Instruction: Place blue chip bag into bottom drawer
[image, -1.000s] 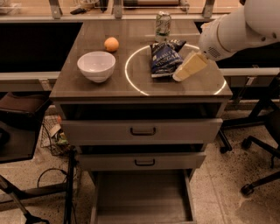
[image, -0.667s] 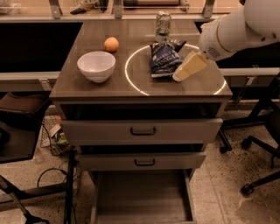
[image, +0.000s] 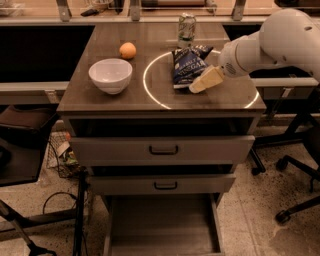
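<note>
Camera view, only one feed.

Progress: early. The blue chip bag (image: 187, 65) lies flat on the cabinet top (image: 100, 97), not lifted. The bottom drawer (image: 162, 227) is already pulled out, well below the bag and toward the front, at the cabinet's foot. What shows of its grey floor is bare. So the opening step looks done. My read is that the grasp, lift, carry down and release are all left.

Gripper (image: 205, 81): at the bag's lower right corner, touching or overlapping its edge. Can't tell from here whether it's clamped on the bag or released.

Arm (image: 280, 40): reaches in from the right of the bag. The big white link sits high and the wrist angles down and left, so the gripper meets the bag at a shallow slant, not straight down.

Other things, relative to the bag:
- Soda can (image: 186, 27): just behind it, upright.
- Orange (image: 127, 50): left and slightly behind.
- White bowl (image: 110, 75): well to the left.
- Bright ring (image: 150, 90) on the top: it circles the bag and the gripper.
- Two upper drawers (image: 162, 149): below it, both slid out a little.

Judgement: the descent must clear those two drawer fronts.
</note>
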